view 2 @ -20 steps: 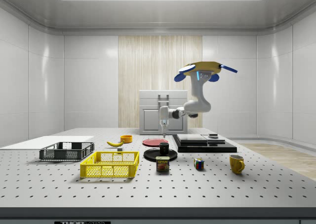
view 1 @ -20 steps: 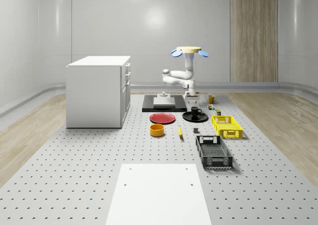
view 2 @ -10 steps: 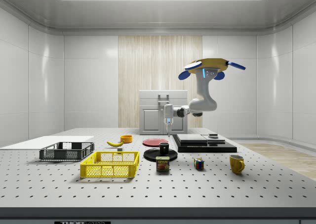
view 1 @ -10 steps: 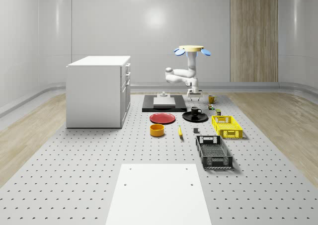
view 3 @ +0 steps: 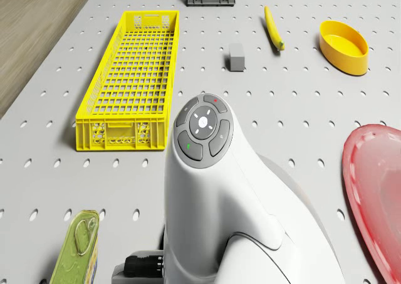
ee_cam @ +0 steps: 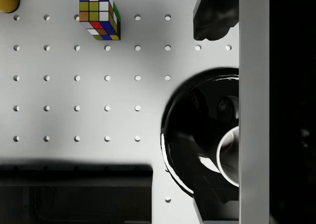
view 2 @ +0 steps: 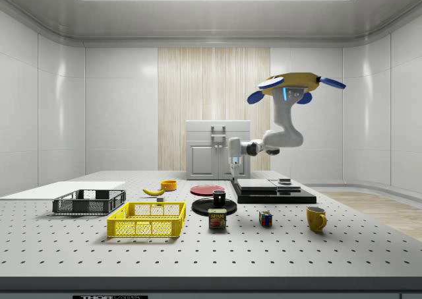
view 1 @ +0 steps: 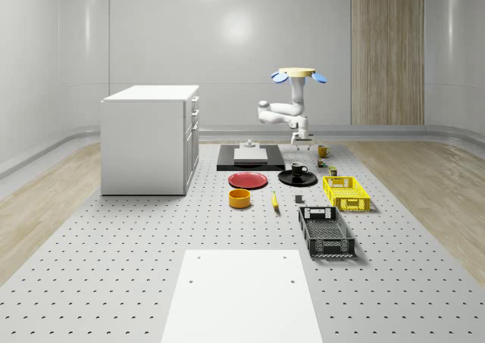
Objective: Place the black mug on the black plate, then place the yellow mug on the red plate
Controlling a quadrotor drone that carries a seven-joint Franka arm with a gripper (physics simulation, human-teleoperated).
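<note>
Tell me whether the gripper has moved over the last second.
Yes. In the side view the gripper has risen and shifted toward that view's right, away from the black mug on the black plate.

Drone (view 1: 299, 74) shifted toward the whole-scene view's right, sitting higher in the side view, hovering. Gripper (view 2: 233, 178) lifted off the black mug (view 2: 219, 197) and carried toward the side view's right, hanging above the black plate's (view 2: 206, 207) edge.
</note>
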